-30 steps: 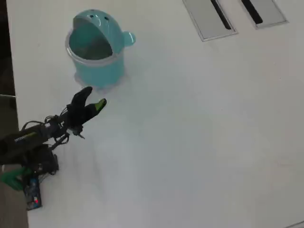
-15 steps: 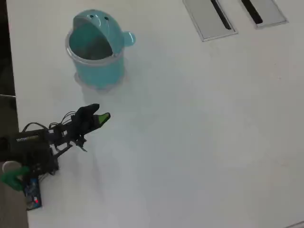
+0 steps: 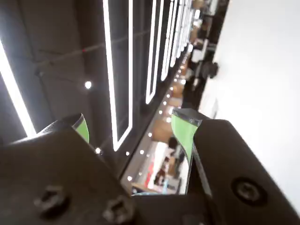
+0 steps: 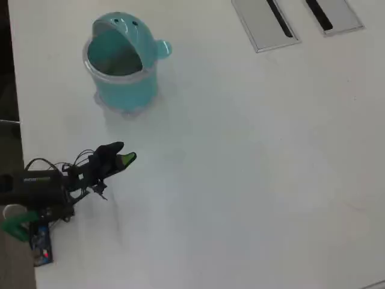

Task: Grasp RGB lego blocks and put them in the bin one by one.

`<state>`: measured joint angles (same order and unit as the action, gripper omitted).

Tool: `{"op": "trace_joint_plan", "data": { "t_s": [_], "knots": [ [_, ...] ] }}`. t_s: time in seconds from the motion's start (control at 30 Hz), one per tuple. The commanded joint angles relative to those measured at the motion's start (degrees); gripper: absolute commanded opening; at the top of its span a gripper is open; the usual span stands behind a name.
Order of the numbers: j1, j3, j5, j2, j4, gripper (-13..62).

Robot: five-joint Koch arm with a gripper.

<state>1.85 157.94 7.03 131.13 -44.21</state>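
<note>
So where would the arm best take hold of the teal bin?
Grip the bin probably by its open rim, lower side in the overhead view, from above, one jaw inside the wall: the hood covers the far side, and the body looks too wide for the gripper.

Bright overhead wash — glaring ceiling strips (wrist view, blurred)

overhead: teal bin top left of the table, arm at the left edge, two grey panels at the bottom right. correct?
One slip: the two grey panels sit at the top right of the table, not the bottom right, as the overhead view shows. The rest holds: the teal bin is top left and the arm, with its gripper, is at the left edge.
</note>
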Motion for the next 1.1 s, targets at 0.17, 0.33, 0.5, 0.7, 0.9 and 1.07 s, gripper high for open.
{"op": "trace_joint_plan", "data": {
  "t_s": [0.17,0.33,0.5,0.7,0.9,1.07],
  "knots": [
    [-1.2,3.2,0.2,4.4,-10.2,31.9],
    [-1.0,7.1,0.1,4.3,-13.2,31.9],
    [-1.1,9.8,0.1,4.3,-14.8,31.9],
    [-1.7,13.6,0.1,4.3,-17.0,32.0],
    [-1.3,18.7,0.2,4.2,-19.4,32.5],
    [-1.8,22.1,0.4,4.2,-19.4,34.2]
  ]
}}
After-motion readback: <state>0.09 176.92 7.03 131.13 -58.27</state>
